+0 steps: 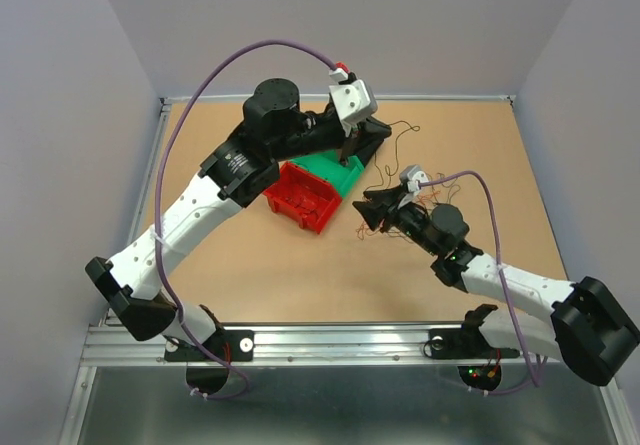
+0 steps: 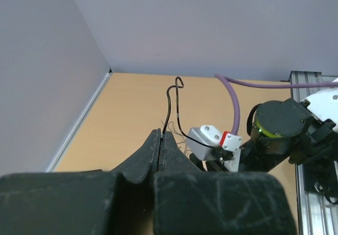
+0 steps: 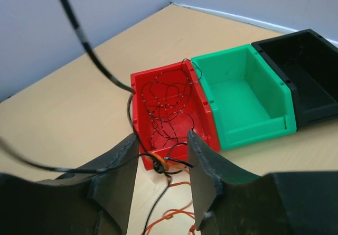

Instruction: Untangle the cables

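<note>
Cables [image 3: 158,165], thin black and orange strands knotted together, lie a little right of the table's [image 1: 250,275] middle. They sit just beside the red bin [image 3: 169,113], and loops of black strand spill into that bin. My right gripper [image 3: 162,137] has its jaws apart, straddling the knot without pinching it. My left gripper [image 2: 160,134] is reached out toward the far edge, over the bins. Its jaws are pressed together on a black strand [image 2: 168,100] that rises in a kinked hook above the fingertips. Red bin, green bin [image 3: 243,95] and black bin [image 3: 309,68] touch in a row slanting toward the far edge. Loose strands trail toward the far right corner and stop short of the edge. Open tabletop runs from the bins to the left edge and along the near edge, and more lies between my right arm and the right edge.
</note>
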Action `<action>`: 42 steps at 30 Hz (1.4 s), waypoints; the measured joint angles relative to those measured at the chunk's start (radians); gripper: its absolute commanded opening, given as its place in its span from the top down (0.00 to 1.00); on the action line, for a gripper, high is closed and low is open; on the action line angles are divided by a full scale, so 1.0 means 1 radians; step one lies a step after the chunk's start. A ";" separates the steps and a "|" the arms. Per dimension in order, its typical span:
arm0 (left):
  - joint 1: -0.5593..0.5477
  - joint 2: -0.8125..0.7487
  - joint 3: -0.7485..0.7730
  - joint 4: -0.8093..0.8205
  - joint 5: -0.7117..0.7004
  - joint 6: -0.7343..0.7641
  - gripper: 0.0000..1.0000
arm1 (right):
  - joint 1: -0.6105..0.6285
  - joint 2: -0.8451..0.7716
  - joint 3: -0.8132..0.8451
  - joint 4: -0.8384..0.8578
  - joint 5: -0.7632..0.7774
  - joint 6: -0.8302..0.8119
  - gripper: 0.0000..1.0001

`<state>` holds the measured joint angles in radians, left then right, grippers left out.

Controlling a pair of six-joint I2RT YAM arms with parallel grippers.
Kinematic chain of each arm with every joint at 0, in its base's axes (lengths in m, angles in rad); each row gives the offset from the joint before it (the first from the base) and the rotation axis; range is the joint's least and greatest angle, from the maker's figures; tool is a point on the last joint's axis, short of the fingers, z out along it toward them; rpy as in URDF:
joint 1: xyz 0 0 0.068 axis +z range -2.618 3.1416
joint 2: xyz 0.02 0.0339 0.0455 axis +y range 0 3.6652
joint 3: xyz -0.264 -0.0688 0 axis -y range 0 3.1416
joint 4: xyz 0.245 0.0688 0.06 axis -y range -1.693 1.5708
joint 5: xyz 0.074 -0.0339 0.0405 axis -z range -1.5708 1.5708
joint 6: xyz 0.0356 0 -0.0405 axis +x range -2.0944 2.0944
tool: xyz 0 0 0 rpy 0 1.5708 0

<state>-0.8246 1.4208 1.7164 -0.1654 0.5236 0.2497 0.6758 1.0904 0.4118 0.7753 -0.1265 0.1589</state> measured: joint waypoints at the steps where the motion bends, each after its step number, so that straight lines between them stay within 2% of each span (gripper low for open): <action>1: -0.005 0.004 0.008 -0.002 -0.005 0.000 1.00 | 0.000 0.020 0.006 0.010 0.004 -0.002 0.59; 3: -0.017 0.016 0.031 -0.016 -0.019 0.000 1.00 | 0.000 0.047 0.006 0.027 0.015 -0.004 0.66; 8: -0.042 0.058 0.142 -0.072 -0.063 0.005 1.00 | 0.000 0.141 -0.006 0.125 0.089 -0.001 0.67; 12: -0.047 0.082 0.233 -0.098 -0.098 0.008 1.00 | 0.000 0.233 -0.056 0.230 0.141 0.005 0.75; 16: -0.047 0.085 0.315 -0.106 -0.131 0.006 1.00 | 0.000 0.349 -0.101 0.291 0.225 0.033 0.76; 21: -0.051 0.085 0.348 -0.091 -0.186 0.003 1.00 | 0.000 0.416 -0.163 0.342 0.402 0.103 0.98; 28: -0.051 0.093 0.347 -0.092 -0.337 0.003 1.00 | -0.011 0.419 -0.204 0.387 0.594 0.190 0.99; 29: -0.051 0.094 0.347 -0.091 -0.367 0.003 1.00 | -0.015 0.419 -0.211 0.391 0.620 0.204 0.96; 30: -0.051 0.095 0.347 -0.088 -0.401 0.003 1.00 | -0.017 0.417 -0.219 0.396 0.640 0.214 0.80; 32: -0.051 0.095 0.347 -0.085 -0.433 0.003 1.00 | -0.022 0.408 -0.241 0.399 0.685 0.244 0.60; 33: -0.051 0.095 0.347 -0.084 -0.438 0.003 1.00 | -0.026 0.393 -0.256 0.398 0.693 0.247 0.45; 36: -0.051 0.096 0.347 -0.083 -0.426 0.003 1.00 | -0.030 0.292 -0.296 0.396 0.681 0.248 0.25; 39: -0.051 0.097 0.345 -0.081 -0.404 0.003 1.00 | -0.031 0.161 -0.320 0.403 0.602 0.226 0.15; 42: -0.052 0.097 0.331 -0.073 -0.385 -0.001 1.00 | -0.033 0.030 -0.346 0.403 0.482 0.192 0.15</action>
<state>-0.8764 1.5173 2.0476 -0.2386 0.1390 0.2485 0.6430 1.1202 0.0662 1.1782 0.3557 0.3508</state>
